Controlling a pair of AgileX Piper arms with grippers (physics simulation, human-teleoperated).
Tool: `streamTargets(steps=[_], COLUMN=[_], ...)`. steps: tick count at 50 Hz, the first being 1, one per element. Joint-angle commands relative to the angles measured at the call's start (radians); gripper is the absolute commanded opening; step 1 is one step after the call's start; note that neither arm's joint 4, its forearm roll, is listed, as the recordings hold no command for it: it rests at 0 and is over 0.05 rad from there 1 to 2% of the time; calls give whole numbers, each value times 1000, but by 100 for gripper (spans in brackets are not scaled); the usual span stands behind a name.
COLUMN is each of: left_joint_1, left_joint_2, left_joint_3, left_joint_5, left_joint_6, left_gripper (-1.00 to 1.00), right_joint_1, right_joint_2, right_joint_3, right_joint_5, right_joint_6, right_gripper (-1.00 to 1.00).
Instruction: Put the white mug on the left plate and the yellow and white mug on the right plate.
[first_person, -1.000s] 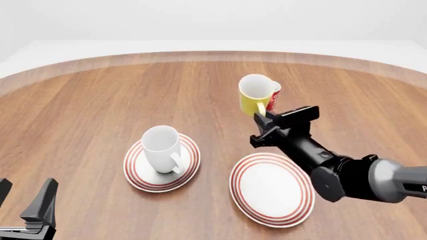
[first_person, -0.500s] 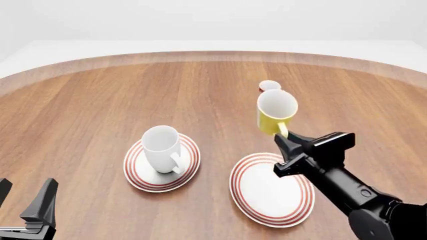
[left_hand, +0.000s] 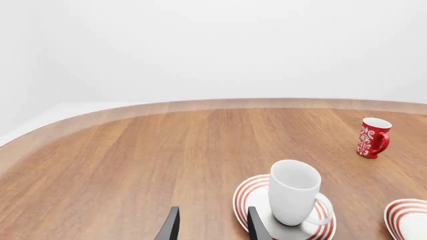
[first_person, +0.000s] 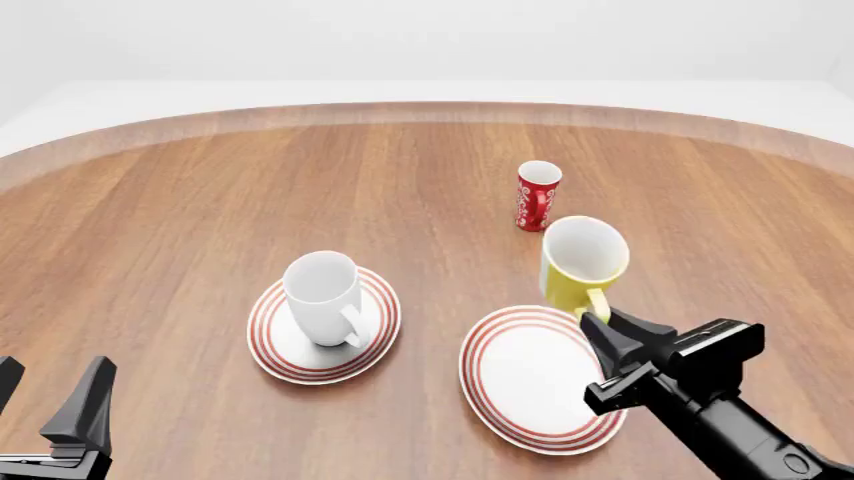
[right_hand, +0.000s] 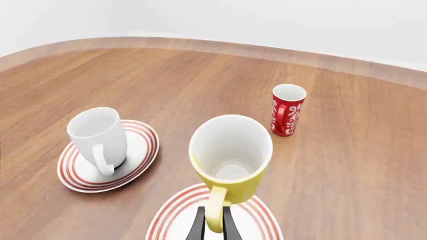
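Observation:
The white mug (first_person: 324, 293) stands upright on the left plate (first_person: 274, 356), also in the left wrist view (left_hand: 292, 192) and the right wrist view (right_hand: 99, 136). My right gripper (first_person: 601, 322) is shut on the handle of the yellow and white mug (first_person: 582, 263). It holds the mug tilted in the air over the far edge of the right plate (first_person: 534, 385). In the right wrist view the mug (right_hand: 230, 154) hangs above that plate (right_hand: 171, 216). My left gripper (first_person: 48, 402) is open and empty at the near left; it also shows in the left wrist view (left_hand: 212, 227).
A slim red-and-white patterned mug (first_person: 537, 196) stands upright beyond the yellow mug, also in the right wrist view (right_hand: 287, 110) and the left wrist view (left_hand: 371, 137). The round wooden table's far rim (first_person: 427, 112) curves across the back.
My right arm has drawn back toward me with the yellow mug, from beside the red mug to over the right plate's far edge. The red mug now shows fully. The left arm has not moved.

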Motion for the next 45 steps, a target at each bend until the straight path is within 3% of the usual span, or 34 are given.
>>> streamTargets(steps=[1, 12, 24, 45], left_joint_1=[0, 0, 0, 0], left_joint_2=[0, 0, 0, 0], left_joint_3=[0, 0, 0, 0], left_joint_5=[0, 0, 0, 0], left_joint_6=[0, 0, 0, 0], left_gripper=[100, 100, 100, 100], right_joint_1=[3, 8, 16, 33], right_joint_2=[-61, -169, -185, 48], right_joint_3=[86, 128, 129, 129], right_joint_5=[-15, 62, 120, -49], right_joint_6=[16, 23, 33, 52], right_gripper=[-100, -100, -100, -100])
